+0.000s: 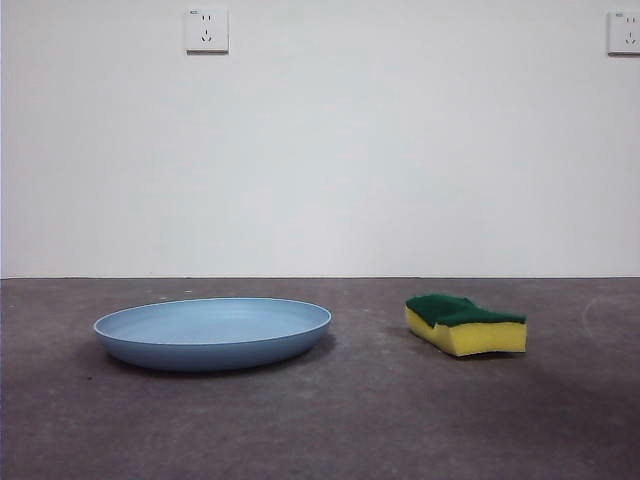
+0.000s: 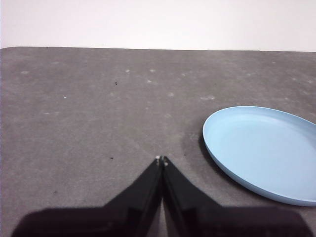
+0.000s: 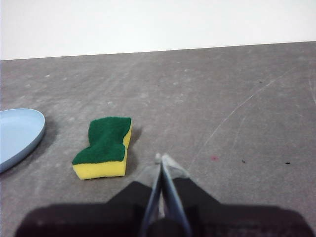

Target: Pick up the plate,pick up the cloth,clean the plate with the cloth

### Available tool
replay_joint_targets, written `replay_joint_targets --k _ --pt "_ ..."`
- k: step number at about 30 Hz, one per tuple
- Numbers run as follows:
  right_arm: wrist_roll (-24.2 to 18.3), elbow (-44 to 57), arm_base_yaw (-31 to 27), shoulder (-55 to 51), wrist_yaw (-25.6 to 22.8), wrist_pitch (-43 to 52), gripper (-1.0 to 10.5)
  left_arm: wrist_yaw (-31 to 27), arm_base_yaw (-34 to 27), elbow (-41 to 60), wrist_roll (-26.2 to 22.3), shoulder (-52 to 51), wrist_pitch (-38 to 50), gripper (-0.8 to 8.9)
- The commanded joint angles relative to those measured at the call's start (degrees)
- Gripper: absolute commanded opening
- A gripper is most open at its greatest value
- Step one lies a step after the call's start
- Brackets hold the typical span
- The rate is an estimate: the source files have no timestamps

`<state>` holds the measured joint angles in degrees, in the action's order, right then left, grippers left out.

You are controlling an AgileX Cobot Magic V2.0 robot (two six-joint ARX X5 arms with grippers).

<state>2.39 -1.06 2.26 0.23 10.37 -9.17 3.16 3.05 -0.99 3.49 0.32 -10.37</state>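
The light-blue plate lies flat on the dark grey table, left of centre in the front view. It also shows in the left wrist view and its edge in the right wrist view. The cloth, a yellow sponge with a green top, lies to the right of the plate, apart from it; it also shows in the right wrist view. My left gripper is shut and empty, beside the plate. My right gripper is shut and empty, a little to the side of the sponge. Neither arm shows in the front view.
A white wall stands behind the table with a socket at the upper left and another at the upper right. The table's far edge meets the wall.
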Motion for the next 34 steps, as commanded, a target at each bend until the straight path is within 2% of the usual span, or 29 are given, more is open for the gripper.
replay_joint_targets --k 1,7,9,12,15,18,25,31,34 --pt "0.76 0.72 0.09 -0.13 0.02 -0.28 0.0 -0.07 -0.15 0.74 -0.52 -0.13 0.09 -0.03" --pt "1.31 0.72 0.09 -0.13 0.04 -0.24 0.0 0.44 -0.15 0.74 0.09 -0.13 0.39 -0.03" --pt "3.41 0.72 0.09 -0.13 0.04 0.2 0.0 1.16 -0.15 0.74 1.49 -0.13 0.83 -0.03" --pt "9.44 0.66 0.09 -0.13 0.13 1.57 0.0 4.04 -0.15 0.74 1.57 -0.13 2.8 -0.05" --pt "14.38 -0.33 0.09 -0.13 0.04 2.86 -0.1 4.79 -0.15 -0.17 4.81 -0.13 3.69 -0.06" --pt "15.82 -2.93 0.09 0.44 0.02 2.84 -0.1 4.76 -0.15 -2.25 7.17 0.22 3.26 -0.06" --pt "16.24 -12.98 0.09 8.2 0.11 2.03 -0.1 4.81 -0.15 -10.88 7.3 6.27 0.42 -0.06" --pt "15.89 -26.29 0.09 20.11 0.28 -5.31 -0.1 4.92 -0.15 -20.52 7.28 15.85 -2.6 -0.06" --pt "13.75 -33.24 0.09 26.53 1.51 -9.75 -0.1 6.54 -0.15 -26.05 7.04 21.68 -5.62 -0.06"
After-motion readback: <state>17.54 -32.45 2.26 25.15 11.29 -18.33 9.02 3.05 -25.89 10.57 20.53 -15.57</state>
